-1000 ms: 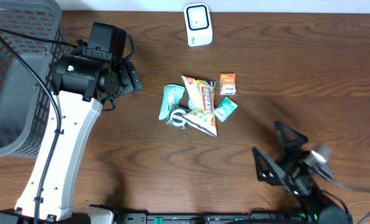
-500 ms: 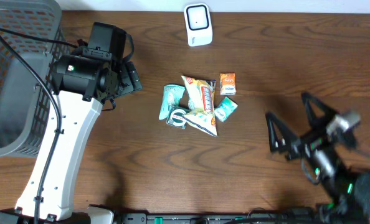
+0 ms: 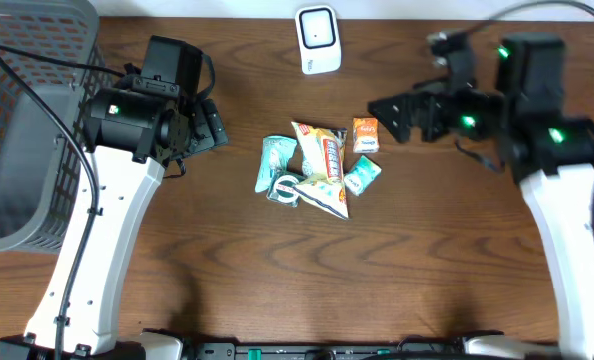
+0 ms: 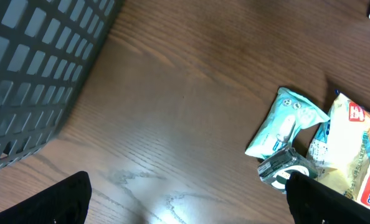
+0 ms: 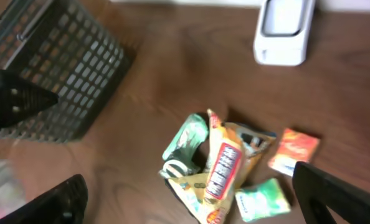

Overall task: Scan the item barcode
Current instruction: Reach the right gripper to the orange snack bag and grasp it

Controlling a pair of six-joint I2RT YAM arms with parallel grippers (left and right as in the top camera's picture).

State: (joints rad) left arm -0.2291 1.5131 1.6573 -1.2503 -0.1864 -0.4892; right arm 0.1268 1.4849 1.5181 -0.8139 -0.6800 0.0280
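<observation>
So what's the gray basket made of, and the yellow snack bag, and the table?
Gray basket: looks like matte plastic, moulded as a grid of square holes. Yellow snack bag: probably thin plastic film, crinkled and glossy. Table: brown wood or wood-look top, with grain lines and a soft sheen.

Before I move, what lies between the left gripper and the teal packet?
Only bare table, no item: the overhead view shows clear wood from the left gripper to the teal packet.
</observation>
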